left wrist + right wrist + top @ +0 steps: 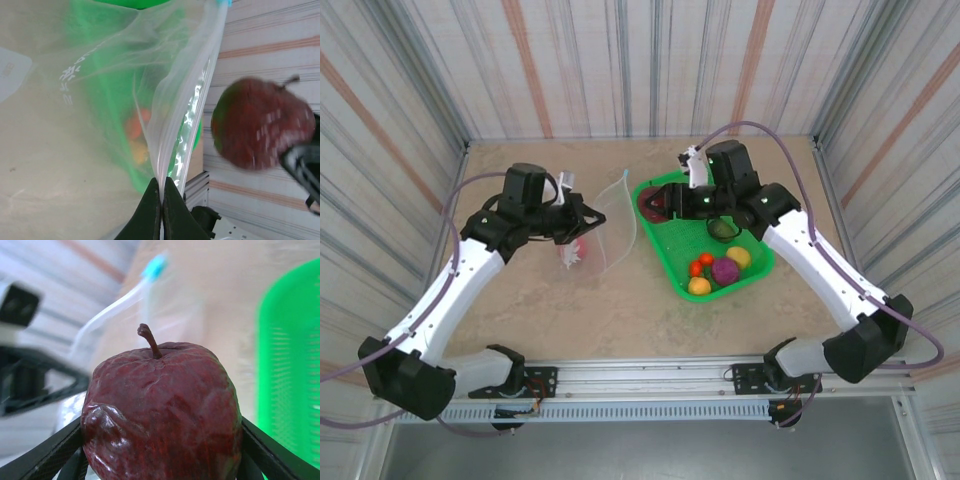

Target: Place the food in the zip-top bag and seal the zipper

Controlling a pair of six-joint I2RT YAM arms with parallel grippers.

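Two grippers are seen from above over the bench (540, 310). The left gripper (572, 222) is closed on an edge of the bag (605, 225), which is held up off the bench with its mouth edge toward the basket (670, 255). The right gripper (665, 203) is clamped on a maroon apple (653, 205), which is held just beside the bag, over the basket's far corner. The rest of the food (725, 270) is left in the basket: purple, yellow, green and red-orange pieces.

In the left wrist view, the fingers (150, 215) are pressed together on the bag's rim, and the zipper (192, 115) is seen running up from them. The mouth appears only narrowly parted. The apple is blurred at the right, outside the bag and apart from it.

In the right wrist view, the apple is gripped at its sides, stem up, with the zipper's blue end beyond it.

The step in hand is judged to be the carrying of the apple to the mouth. Since the rim is pinched at one spot only, the slack mouth may be pushed shut or folded by the apple, and the fruit may then be dropped outside onto the bench. The film may also be dragged out of the left gripper if the apple catches on the rim.
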